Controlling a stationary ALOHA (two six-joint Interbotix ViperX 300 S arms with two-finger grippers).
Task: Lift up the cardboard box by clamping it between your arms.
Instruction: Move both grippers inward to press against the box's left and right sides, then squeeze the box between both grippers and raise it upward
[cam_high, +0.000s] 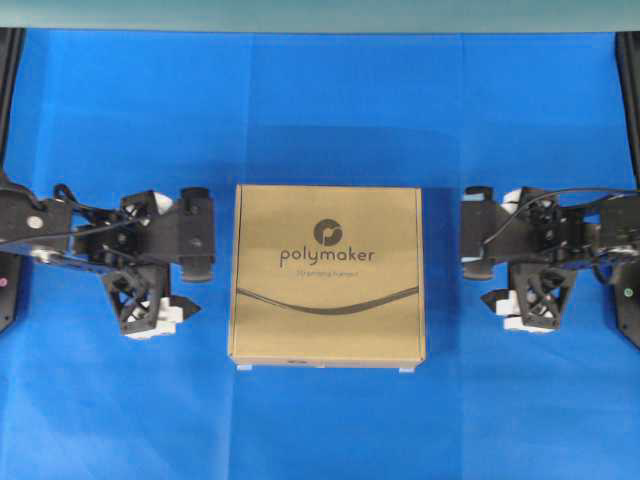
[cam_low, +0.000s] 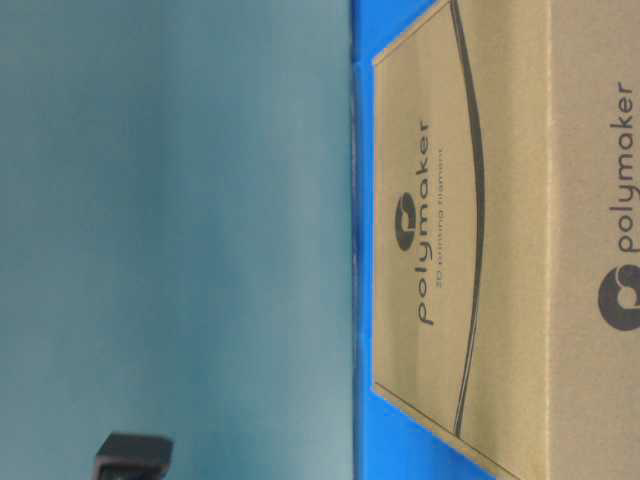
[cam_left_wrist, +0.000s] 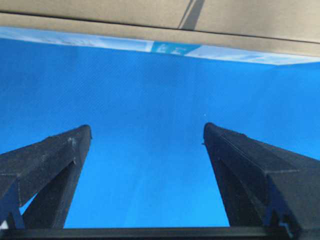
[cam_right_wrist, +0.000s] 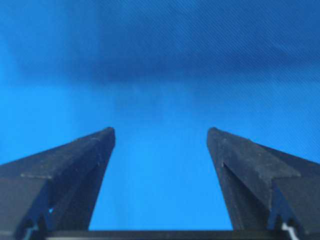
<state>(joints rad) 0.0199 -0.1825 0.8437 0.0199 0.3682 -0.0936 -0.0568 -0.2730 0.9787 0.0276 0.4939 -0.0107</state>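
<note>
Polymaker cardboard box (cam_high: 327, 275) flat at centre of blue table cover (cam_high: 320, 110), flanked by left gripper (cam_high: 190, 275) and right gripper (cam_high: 478, 272), both spread wide and empty, just clear of opposite sides, seemingly staged for squeezing inward.

Robot lab: blue-covered bench (cam_high: 320, 100), two arms (cam_high: 90, 240).

The cardboard box (cam_high: 327, 272) reads "polymaker" — on top and side — beneath a round logo.
</note>
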